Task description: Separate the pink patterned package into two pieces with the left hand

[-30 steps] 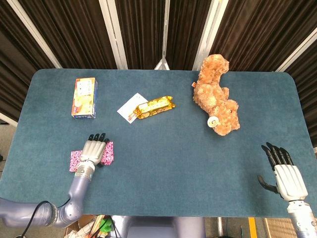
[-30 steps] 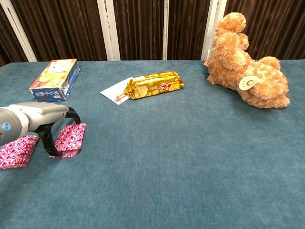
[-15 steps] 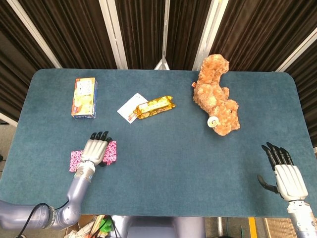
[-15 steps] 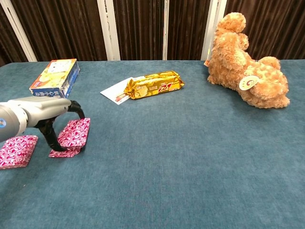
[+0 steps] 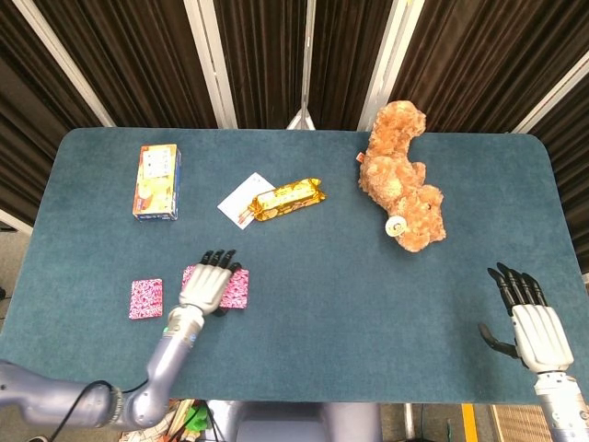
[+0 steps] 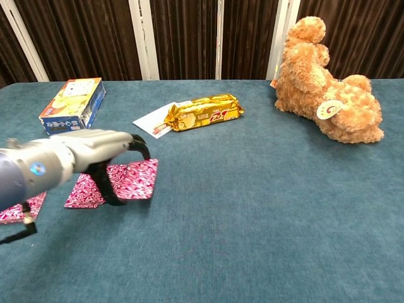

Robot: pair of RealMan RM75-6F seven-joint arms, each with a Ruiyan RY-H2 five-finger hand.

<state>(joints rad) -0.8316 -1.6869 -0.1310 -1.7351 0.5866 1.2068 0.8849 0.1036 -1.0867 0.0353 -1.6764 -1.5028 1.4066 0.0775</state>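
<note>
The pink patterned package lies in two pieces on the teal table (image 5: 368, 304). One pink piece (image 5: 145, 298) rests alone at the front left, half hidden behind my forearm in the chest view (image 6: 14, 208). My left hand (image 5: 210, 281) arches over the other pink piece (image 5: 238, 287), fingers on its far edge and thumb at its near edge, holding it on the cloth (image 6: 140, 178). In the chest view the left hand (image 6: 104, 154) covers that piece's middle. My right hand (image 5: 537, 327) hovers at the front right with fingers spread, holding nothing.
A brown teddy bear (image 5: 402, 180) lies at the back right. A gold snack pack (image 5: 288, 198) sits on a white card (image 5: 239, 196) at the back middle. A blue and yellow box (image 5: 156, 180) stands at the back left.
My left hand has slid to the right, taking one pink piece with it. The other pink piece has not moved. The right hand has not moved.
</note>
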